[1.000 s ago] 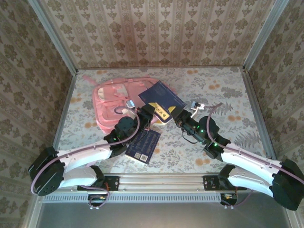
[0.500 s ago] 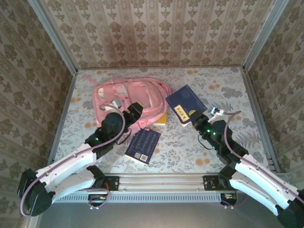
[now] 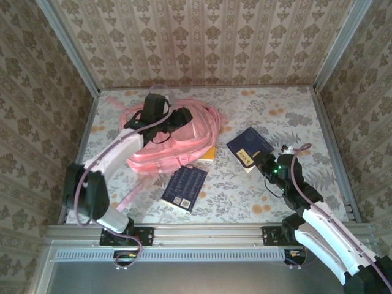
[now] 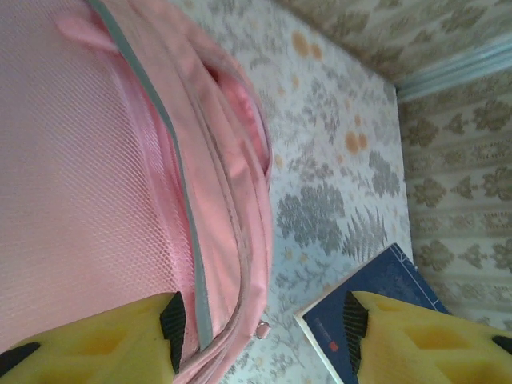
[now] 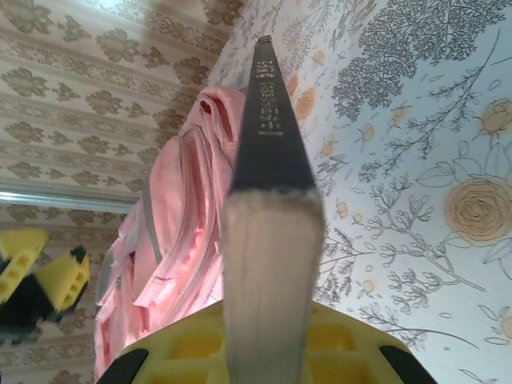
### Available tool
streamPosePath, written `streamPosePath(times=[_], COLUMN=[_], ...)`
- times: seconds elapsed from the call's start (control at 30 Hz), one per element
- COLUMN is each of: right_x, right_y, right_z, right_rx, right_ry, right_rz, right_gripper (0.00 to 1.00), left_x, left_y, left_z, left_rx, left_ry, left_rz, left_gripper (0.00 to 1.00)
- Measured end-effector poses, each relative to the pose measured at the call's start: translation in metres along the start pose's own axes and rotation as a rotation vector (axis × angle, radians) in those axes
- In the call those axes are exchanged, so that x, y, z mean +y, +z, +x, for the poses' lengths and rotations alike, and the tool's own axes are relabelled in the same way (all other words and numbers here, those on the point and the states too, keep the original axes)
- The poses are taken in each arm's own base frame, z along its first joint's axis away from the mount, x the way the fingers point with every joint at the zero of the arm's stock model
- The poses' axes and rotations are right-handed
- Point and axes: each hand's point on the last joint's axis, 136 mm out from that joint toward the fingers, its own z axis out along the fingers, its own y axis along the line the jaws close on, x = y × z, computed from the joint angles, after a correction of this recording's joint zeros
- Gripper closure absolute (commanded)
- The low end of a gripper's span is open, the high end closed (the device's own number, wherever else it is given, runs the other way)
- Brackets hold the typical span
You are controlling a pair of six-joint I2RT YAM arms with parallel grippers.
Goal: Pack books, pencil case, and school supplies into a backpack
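Pink backpack (image 3: 173,144) slumped, mesh side; navy book (image 3: 250,146) w/ yellow label.

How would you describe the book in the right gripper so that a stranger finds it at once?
Start from the large pink backpack. To its right, the right gripper clamps a dark navy book with a yellow label. The other navy book lies free nearer the arm bases, and the yellow book lies at the backpack's edge.

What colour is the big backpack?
The backpack is light pink, seen best in the top external view.
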Motion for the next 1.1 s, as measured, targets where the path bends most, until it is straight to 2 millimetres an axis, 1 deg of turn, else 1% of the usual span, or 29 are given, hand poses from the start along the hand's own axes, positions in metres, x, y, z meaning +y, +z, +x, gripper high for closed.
streamPosePath(times=[0.1, 0.17, 0.3, 0.43, 0.53, 0.8, 1.1], right_x=[0.003, 0.005, 0.005, 0.002, 0.001, -0.001, -0.004], right_y=[-0.005, -0.009, -0.013, -0.015, -0.017, -0.017, -0.015], right_z=[-0.002, -0.004, -0.006, -0.004, -0.005, -0.009, -0.006], right_rx=[-0.001, -0.006, -0.011, 0.0, -0.001, -0.006, 0.011], right_ry=[-0.026, -0.039, -0.06, -0.074, -0.077, -0.066, -0.059], right_rz=[-0.006, -0.015, -0.017, -0.01, -0.01, -0.008, -0.011], right_gripper=[1.0, 1.0, 1.0, 1.0, 1.0, 1.0, 1.0], left_x=[0.008, 0.012, 0.019, 0.016, 0.015, 0.025, 0.031], left_y=[0.025, 0.037, 0.051, 0.057, 0.06, 0.064, 0.065], left_z=[0.004, 0.003, -0.009, -0.021, -0.024, -0.017, -0.019], left_rx=[0.084, 0.12, 0.133, 0.124, 0.122, 0.147, 0.146], left_ry=[-0.054, -0.085, -0.125, -0.127, -0.13, -0.153, -0.168], left_rz=[0.001, 0.002, -0.001, 0.003, 0.005, -0.026, -0.041], left_gripper=[0.44, 0.46, 0.48, 0.48, 0.48, 0.48, 0.48])
